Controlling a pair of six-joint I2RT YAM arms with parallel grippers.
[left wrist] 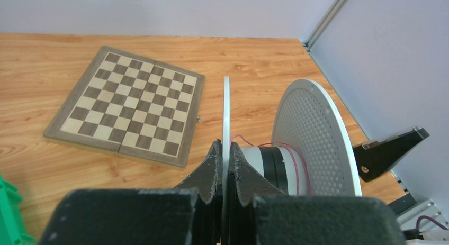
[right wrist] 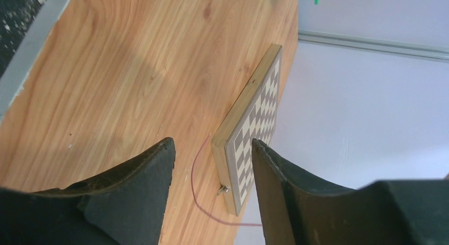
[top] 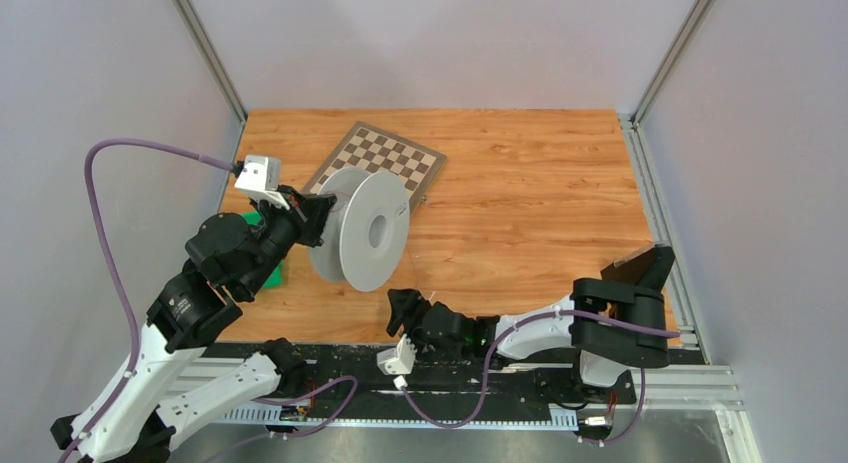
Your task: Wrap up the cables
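A grey-white spool [top: 365,231] is held up above the wooden table. My left gripper [top: 318,211] is shut on its left flange [left wrist: 226,107]; the thin disc runs straight between the fingertips of that gripper [left wrist: 226,152]. A thin red cable [left wrist: 297,168] loops loosely round the hub between the two flanges. More of the cable [right wrist: 195,179] hangs curved from the spool in front of my right gripper. My right gripper [top: 405,308] hangs low near the table's front edge. Seen in its wrist view, the right gripper [right wrist: 212,147] is open with nothing between its fingers.
A folded chessboard [top: 385,158] lies behind the spool, with its edge [right wrist: 249,128] also in the right wrist view. A green bin [top: 268,263] sits under my left arm. Metal frame posts and grey walls close in the table's sides and back.
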